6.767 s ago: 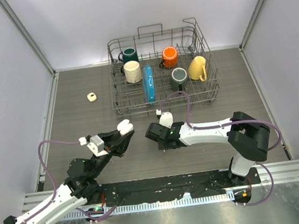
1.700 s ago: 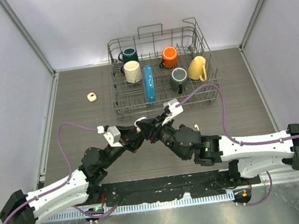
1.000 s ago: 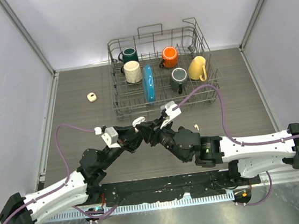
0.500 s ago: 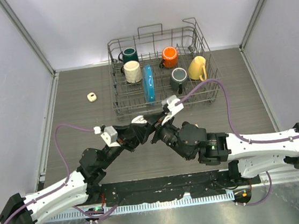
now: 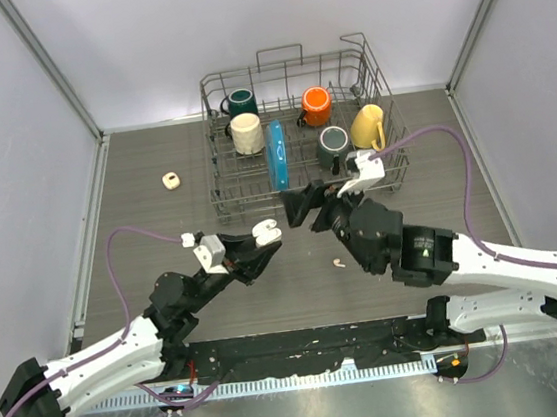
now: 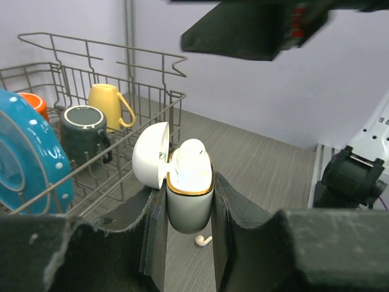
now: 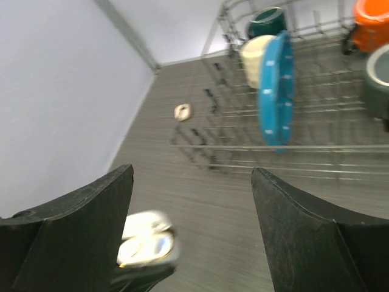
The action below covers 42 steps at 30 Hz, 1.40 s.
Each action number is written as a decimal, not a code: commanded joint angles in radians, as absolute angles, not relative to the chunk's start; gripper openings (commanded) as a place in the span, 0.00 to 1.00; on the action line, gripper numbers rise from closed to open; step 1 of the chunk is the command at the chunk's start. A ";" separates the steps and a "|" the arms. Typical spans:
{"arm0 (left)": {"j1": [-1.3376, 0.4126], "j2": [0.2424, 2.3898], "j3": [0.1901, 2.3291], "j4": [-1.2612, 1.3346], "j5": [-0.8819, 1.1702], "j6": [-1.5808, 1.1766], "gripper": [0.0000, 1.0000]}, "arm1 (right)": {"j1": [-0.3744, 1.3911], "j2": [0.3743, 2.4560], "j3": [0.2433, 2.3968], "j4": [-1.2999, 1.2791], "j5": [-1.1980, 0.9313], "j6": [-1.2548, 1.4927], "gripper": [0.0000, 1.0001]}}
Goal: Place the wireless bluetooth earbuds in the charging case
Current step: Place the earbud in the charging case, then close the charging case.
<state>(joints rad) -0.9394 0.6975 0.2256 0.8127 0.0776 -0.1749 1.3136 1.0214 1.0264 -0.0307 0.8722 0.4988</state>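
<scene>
Right gripper (image 5: 304, 206) has backed off the charging case (image 6: 189, 207), jaws wide.
Your left gripper (image 5: 260, 251) clamps the open case; a loose earbud (image 5: 337, 261) lies on the table (image 5: 160, 232) just nearside of the right jaws, nearer that arm.

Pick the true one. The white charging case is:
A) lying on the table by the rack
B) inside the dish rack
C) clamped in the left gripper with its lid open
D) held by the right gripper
C: the left wrist view shows the charging case clamped upright in the left gripper, its lid flipped open and an earbud seated in it.
</scene>
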 commanded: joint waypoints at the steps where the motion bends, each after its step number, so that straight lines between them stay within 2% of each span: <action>1: -0.936 0.724 0.287 0.825 0.155 -0.173 0.00 | 1.145 1.009 1.080 -0.288 0.668 0.727 0.84; 4: -0.937 0.749 0.301 0.824 0.202 -0.181 0.00 | 1.049 1.017 1.072 -0.328 0.521 0.773 0.84; 14: -0.936 0.825 0.379 0.753 0.341 -0.193 0.00 | 0.991 1.057 1.062 -0.341 0.315 0.782 0.84; 28: -0.936 0.831 0.376 0.753 0.328 -0.181 0.00 | 0.982 1.048 0.991 -0.351 0.226 0.787 0.84; 42: -0.936 0.841 0.356 0.755 0.232 -0.198 0.00 | 0.982 0.960 0.896 -0.328 0.218 0.790 0.84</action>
